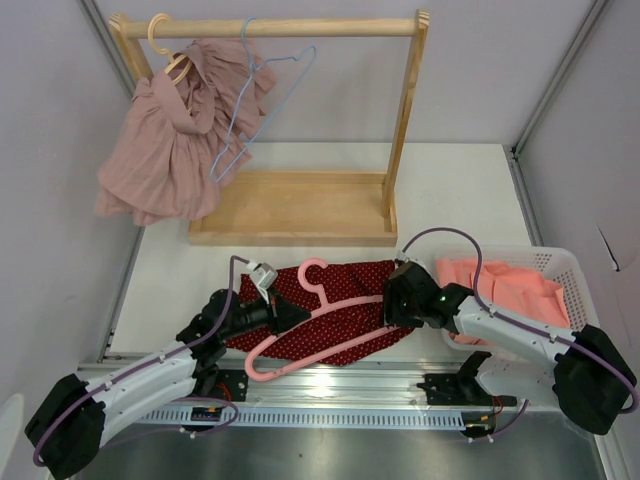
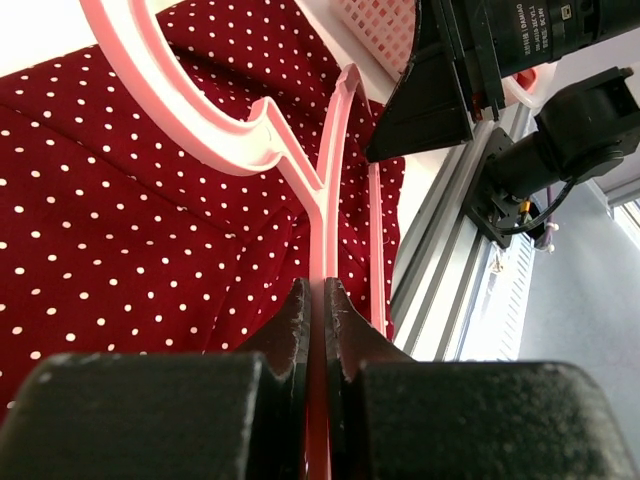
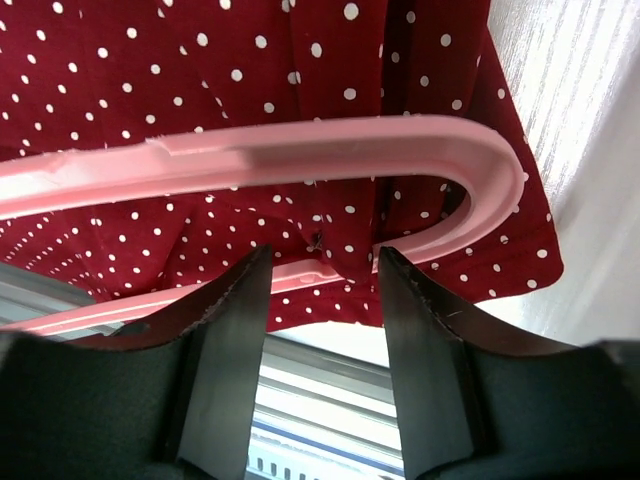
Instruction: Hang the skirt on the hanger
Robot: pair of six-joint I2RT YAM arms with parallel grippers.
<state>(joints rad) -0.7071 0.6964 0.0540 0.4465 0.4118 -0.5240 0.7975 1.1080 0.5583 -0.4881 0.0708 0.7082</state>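
A dark red skirt (image 1: 350, 280) with white dots lies flat on the table between the two arms. On it lies a pink plastic hanger (image 1: 300, 362), hook pointing away from me. My left gripper (image 1: 298, 312) is shut on the hanger's left arm; in the left wrist view the pink bar (image 2: 230, 145) runs straight out from between the closed fingertips (image 2: 316, 290) over the skirt (image 2: 120, 230). My right gripper (image 1: 398, 300) is open at the hanger's right end. In its wrist view the curved end (image 3: 300, 150) and a fold of skirt (image 3: 200, 60) lie just beyond the spread fingers (image 3: 322, 262).
A wooden rack (image 1: 290, 205) stands at the back, with a dusty-pink garment (image 1: 170, 140) and a blue wire hanger (image 1: 265, 100) on its rail. A white basket (image 1: 560, 265) holding salmon cloth (image 1: 500, 285) sits at the right. A metal rail (image 1: 330, 385) runs along the near edge.
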